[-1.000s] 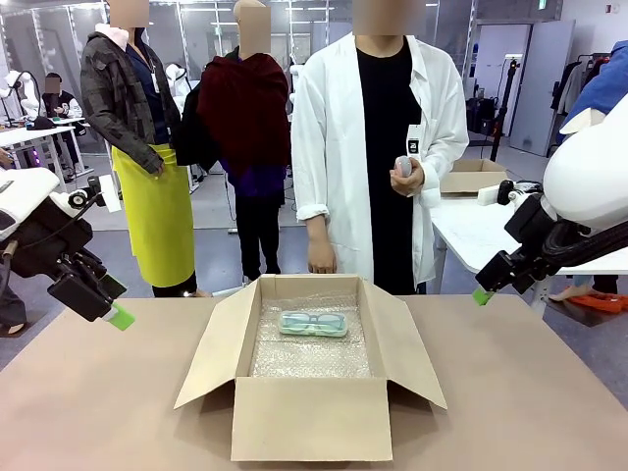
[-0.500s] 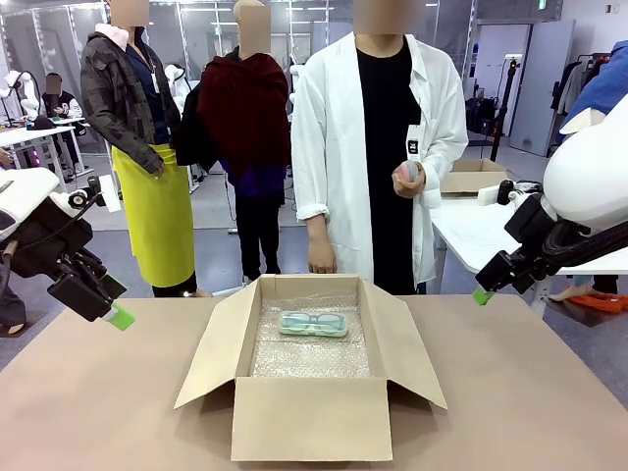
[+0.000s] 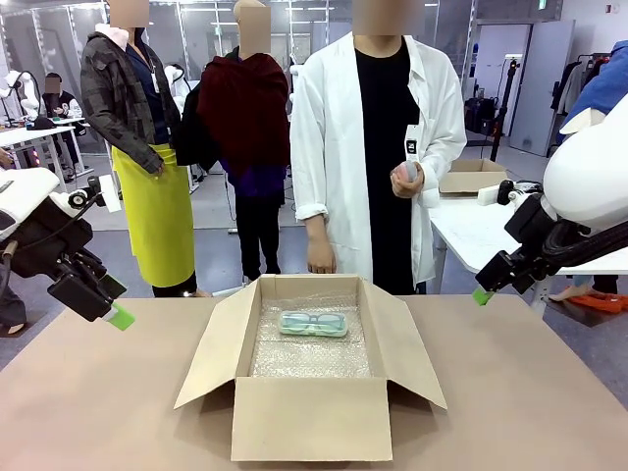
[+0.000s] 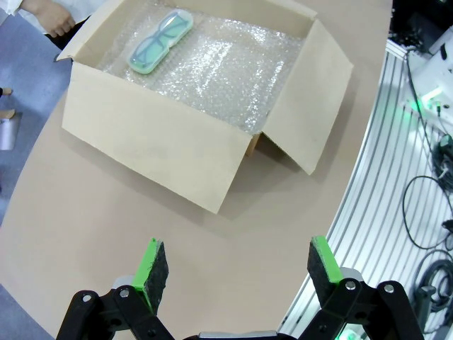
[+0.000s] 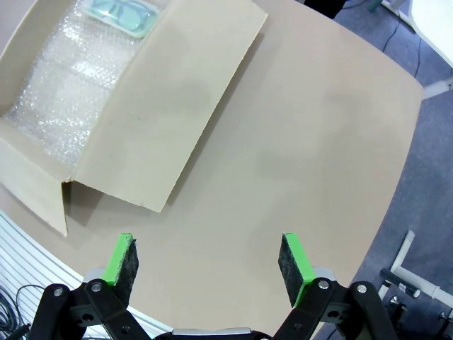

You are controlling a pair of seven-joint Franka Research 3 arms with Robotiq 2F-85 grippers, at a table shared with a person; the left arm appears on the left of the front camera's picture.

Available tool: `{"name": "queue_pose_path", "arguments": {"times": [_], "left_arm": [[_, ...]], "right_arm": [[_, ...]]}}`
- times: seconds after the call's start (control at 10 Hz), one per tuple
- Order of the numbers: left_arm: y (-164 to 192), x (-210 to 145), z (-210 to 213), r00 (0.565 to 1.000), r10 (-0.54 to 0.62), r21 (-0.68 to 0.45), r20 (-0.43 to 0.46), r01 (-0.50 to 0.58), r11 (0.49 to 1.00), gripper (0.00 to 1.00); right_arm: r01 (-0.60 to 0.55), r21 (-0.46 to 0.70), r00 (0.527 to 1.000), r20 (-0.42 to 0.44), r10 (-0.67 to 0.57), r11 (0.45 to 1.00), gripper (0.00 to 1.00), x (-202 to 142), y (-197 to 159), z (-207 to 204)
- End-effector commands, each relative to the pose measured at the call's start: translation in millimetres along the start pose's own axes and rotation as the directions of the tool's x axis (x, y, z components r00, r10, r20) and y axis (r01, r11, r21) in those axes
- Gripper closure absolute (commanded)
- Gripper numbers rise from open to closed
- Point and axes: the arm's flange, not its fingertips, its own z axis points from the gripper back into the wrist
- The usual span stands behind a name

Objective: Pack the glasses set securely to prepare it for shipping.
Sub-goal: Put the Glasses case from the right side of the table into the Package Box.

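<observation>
The mint-green glasses case (image 3: 313,324) is lying on the bubble wrap (image 3: 309,361) lining the open cardboard box (image 3: 312,420), close to its far wall, the box standing at the middle of the table (image 3: 88,402), towards its near edge. The left gripper (image 4: 237,265) is being held by the table's far left corner and the right gripper (image 5: 209,258) by its far right corner, each with fingers spread wide apart. A small pale object, too small to name, is being held in the person's raised hand (image 3: 405,175).
</observation>
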Motion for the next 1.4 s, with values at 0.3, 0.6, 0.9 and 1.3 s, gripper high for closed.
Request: {"name": "queue_pose_path", "arguments": {"times": [0.3,0.6,0.9,1.3], "left_arm": [[1.3,-1.1,1.1,1.0,-0.013,-0.02,0.017,0.013,1.0,0.0],[1.3,-1.1,1.1,1.0,-0.013,-0.02,0.017,0.013,1.0,0.0],[1.3,-1.1,1.1,1.0,-0.013,-0.02,0.017,0.013,1.0,0.0],[1.3,-1.1,1.1,1.0,-0.013,-0.02,0.017,0.013,1.0,0.0]], "right_arm": [[-0.023,0.0,1.0,0.007,0.023,1.0,0.0,-1.1,-0.9,1.6],[-0.023,0.0,1.0,0.007,0.023,1.0,0.0,-1.1,-0.9,1.6],[-0.023,0.0,1.0,0.007,0.023,1.0,0.0,-1.1,-0.9,1.6],[-0.023,0.0,1.0,0.007,0.023,1.0,0.0,-1.1,-0.9,1.6]]}}
